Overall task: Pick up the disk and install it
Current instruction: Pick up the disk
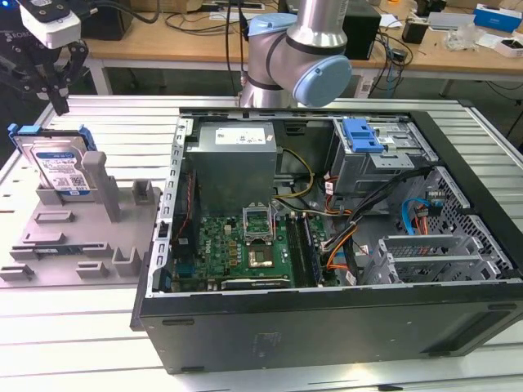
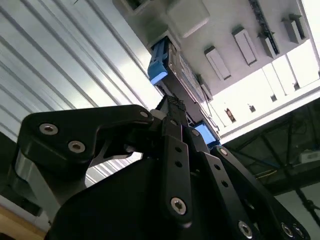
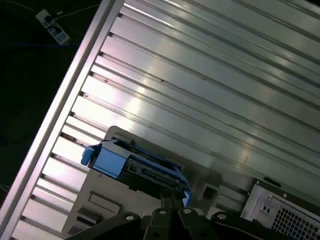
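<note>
The letters "ROBO" can be read on the gripper. The disk (image 1: pixel 62 166) bears a white and blue label on its face, its lines too fine to make out. A white sticker lies on top of the grey power supply box (image 1: pixel 233 173) inside the computer case (image 1: pixel 327 318), its print just as illegible. 2 labels, no readable word or number on either

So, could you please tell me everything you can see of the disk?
The disk is a flat silver drive with a white and blue label, in a blue plastic carrier frame. It stands on edge in a grey holder at the exterior view's left. The gripper hangs above, apart.
</note>
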Action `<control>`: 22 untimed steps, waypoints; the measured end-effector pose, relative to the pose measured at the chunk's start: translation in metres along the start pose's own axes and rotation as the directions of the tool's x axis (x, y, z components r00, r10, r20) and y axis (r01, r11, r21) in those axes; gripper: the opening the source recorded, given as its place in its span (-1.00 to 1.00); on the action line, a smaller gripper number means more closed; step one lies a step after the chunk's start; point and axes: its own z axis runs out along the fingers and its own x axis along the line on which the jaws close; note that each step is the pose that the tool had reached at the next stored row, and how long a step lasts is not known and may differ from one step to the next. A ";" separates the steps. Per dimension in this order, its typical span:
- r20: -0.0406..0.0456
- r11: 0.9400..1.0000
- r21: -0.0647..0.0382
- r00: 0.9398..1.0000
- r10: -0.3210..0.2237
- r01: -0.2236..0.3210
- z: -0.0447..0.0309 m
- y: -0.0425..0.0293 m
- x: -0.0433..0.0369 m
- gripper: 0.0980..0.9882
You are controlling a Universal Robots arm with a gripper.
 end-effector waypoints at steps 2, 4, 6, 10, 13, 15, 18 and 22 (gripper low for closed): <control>-0.002 0.999 -0.001 0.999 -0.051 0.051 0.0001 0.0001 0.0000 -0.98; -0.004 0.996 -0.002 0.996 -0.090 0.090 0.0001 0.0002 -0.0002 -0.98; -0.006 0.989 -0.004 0.989 -0.149 0.149 0.0001 0.0006 -0.0003 -0.96; -0.012 0.954 -0.009 0.954 -0.299 0.299 0.0003 0.0017 -0.0008 -0.15; -0.015 0.936 -0.011 0.936 -0.351 0.351 0.0003 0.0028 -0.0014 0.00; -0.021 0.924 -0.007 0.924 -0.383 0.383 0.0004 0.0035 -0.0016 0.00; -0.033 0.905 0.000 0.904 -0.426 0.426 0.0004 0.0036 -0.0017 0.00; -0.055 0.859 0.010 0.858 -0.511 0.512 0.0010 0.0036 -0.0017 0.00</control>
